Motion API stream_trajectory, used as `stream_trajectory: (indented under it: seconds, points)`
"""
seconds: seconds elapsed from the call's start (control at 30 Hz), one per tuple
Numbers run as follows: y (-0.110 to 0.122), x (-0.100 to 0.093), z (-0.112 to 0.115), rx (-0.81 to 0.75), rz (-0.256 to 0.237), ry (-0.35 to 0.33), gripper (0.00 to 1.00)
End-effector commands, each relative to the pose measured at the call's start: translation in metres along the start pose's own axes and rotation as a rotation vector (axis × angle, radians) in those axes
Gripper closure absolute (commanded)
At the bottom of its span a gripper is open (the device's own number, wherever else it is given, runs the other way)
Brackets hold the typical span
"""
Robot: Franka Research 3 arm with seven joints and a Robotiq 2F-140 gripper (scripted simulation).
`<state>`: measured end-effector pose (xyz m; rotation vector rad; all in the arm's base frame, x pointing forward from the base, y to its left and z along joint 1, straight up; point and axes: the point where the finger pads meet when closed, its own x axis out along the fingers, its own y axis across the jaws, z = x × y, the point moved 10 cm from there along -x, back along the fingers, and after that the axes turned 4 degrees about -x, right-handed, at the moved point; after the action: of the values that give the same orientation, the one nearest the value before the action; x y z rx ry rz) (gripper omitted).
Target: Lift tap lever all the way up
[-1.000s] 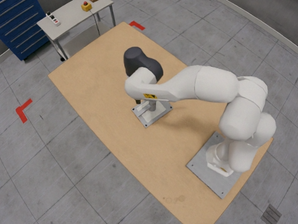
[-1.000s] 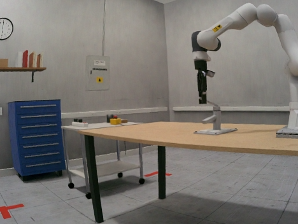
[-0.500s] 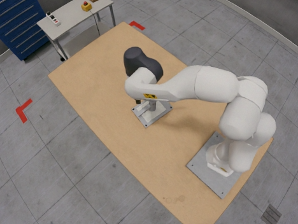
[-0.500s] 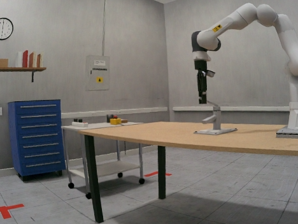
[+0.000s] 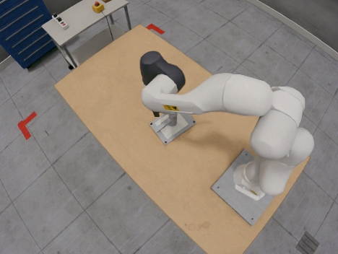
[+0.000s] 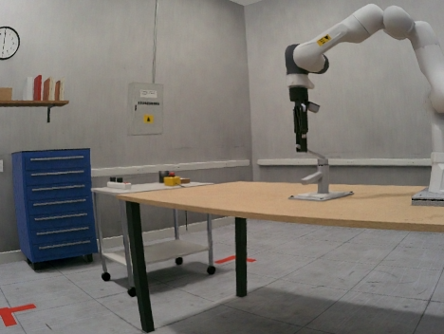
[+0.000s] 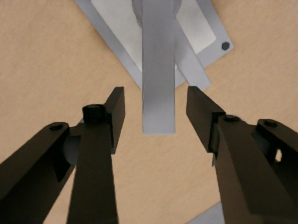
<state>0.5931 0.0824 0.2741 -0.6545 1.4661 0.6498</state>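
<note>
The grey tap point(image 6: 323, 176) point(image 5: 170, 120) stands on a square base plate point(image 6: 338, 194) point(image 5: 182, 130) point(image 7: 120, 56) in the middle of the wooden table point(image 5: 108, 90) point(image 6: 237, 196). Its flat lever point(image 6: 316, 155) point(image 7: 159, 55) slopes up away from the tap body, above the spout point(image 6: 310, 178) point(image 7: 194, 67). My gripper point(image 6: 301, 148) point(image 7: 155, 100) points straight down at the lever's free end. In the wrist view the two black fingers straddle the lever's tip with a gap on each side. The gripper is part open and grips nothing. In the overhead view my wrist hides the fingers.
My arm's base stands on a grey plate point(image 5: 231, 187) at the table's near right corner. Off the table stand a white cart point(image 5: 83, 18) point(image 6: 142, 187) with a yellow button box and a blue drawer cabinet point(image 5: 22, 29) point(image 6: 54, 204).
</note>
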Motion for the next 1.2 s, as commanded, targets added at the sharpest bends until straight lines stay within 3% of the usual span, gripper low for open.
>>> stream_trajectory:
  seconds: [0.0, 0.63, 1.1, 1.13, 1.17]
  points:
    - [0.001, -0.008, -0.001, 0.004, 0.003, 0.007, 0.56]
    - [0.001, -0.052, -0.001, 0.004, 0.003, 0.007, 0.56]
    - [0.001, -0.06, -0.001, 0.004, 0.003, 0.007, 0.56]
    - [0.001, -0.06, -0.001, 0.004, 0.003, 0.007, 0.9]
    - [0.001, -0.06, -0.001, 0.004, 0.003, 0.007, 0.9]
